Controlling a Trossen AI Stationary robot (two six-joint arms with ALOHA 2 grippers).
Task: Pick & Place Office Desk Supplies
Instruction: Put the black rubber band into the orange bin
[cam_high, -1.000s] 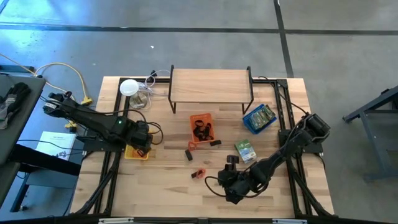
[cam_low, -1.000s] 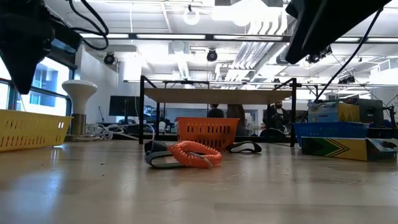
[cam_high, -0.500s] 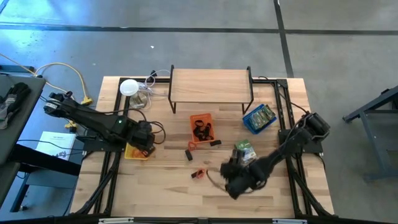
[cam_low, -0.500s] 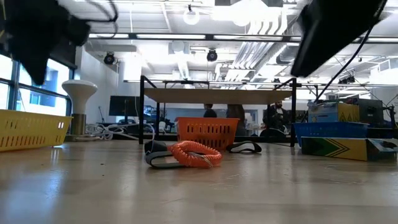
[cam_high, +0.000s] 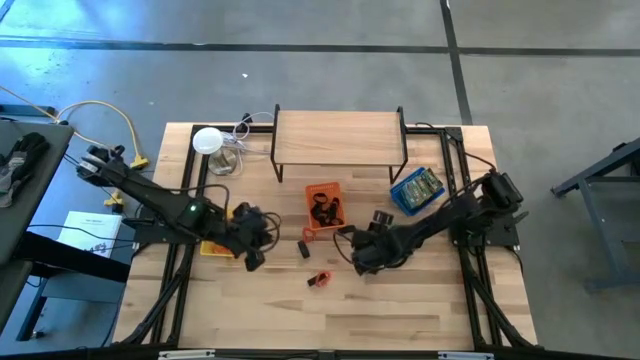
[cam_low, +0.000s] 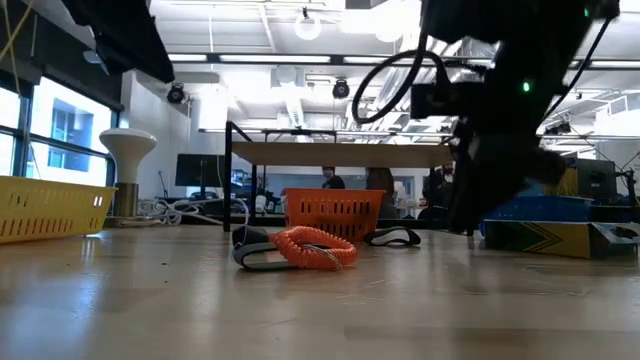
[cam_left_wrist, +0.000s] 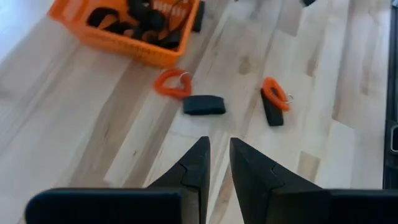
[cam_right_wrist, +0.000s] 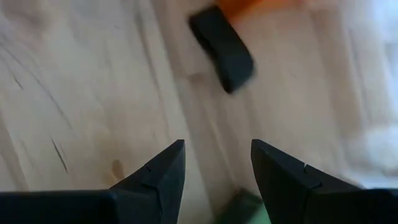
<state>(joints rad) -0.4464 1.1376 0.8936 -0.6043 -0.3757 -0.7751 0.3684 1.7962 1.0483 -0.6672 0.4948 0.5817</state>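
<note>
An orange tray with black clip-like pieces stands mid-table. Near it lie a red-orange loop, a black piece and a red-orange coil on a black piece; the coil also shows in the low view. My left gripper hangs left of these, slanting down, its fingers narrowly open with nothing between them. My right gripper hovers just right of the tray's near corner, open and empty, with a black piece ahead of it. A green packet's corner shows beneath it.
A yellow tray sits under the left arm. A blue tray holds green packets at the right. A wooden shelf stands at the far edge, with a white round lamp and cables to its left. Bare wood lies along the near edge.
My left gripper has moved from above the yellow tray toward the table's right and near edge, rising a little and tipping up. My right gripper has swung from near the front edge toward the orange tray, sinking lower; its arm now covers the green packet.
</note>
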